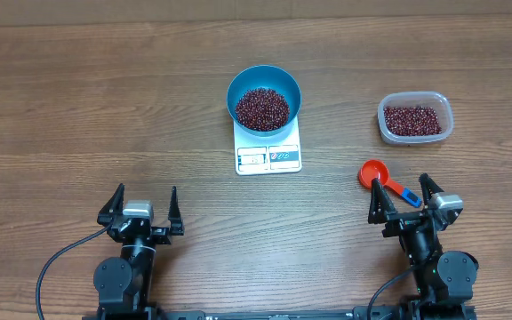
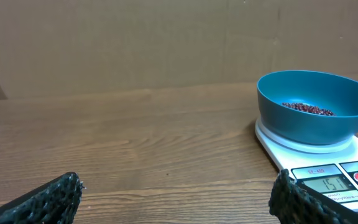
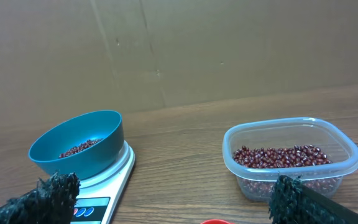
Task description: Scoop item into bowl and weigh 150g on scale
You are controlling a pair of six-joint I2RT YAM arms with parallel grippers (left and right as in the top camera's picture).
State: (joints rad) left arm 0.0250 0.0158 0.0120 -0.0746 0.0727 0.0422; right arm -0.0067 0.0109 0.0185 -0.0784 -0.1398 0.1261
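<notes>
From overhead alone, scoop (image 1: 376, 174) shows whole; left hand (image 1: 147, 189) and right hand (image 1: 400, 181) gape.

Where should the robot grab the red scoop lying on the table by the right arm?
Grip the blue handle end of the scoop, not the round red cup. It lies flat, with its handle slanting toward the open right gripper, so probably come straight down from above with the fingers across the handle's narrow width.

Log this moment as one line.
left gripper open, empty | right gripper open, empty | bowl with beans on scale | red scoop on table | tub holds more beans
</notes>
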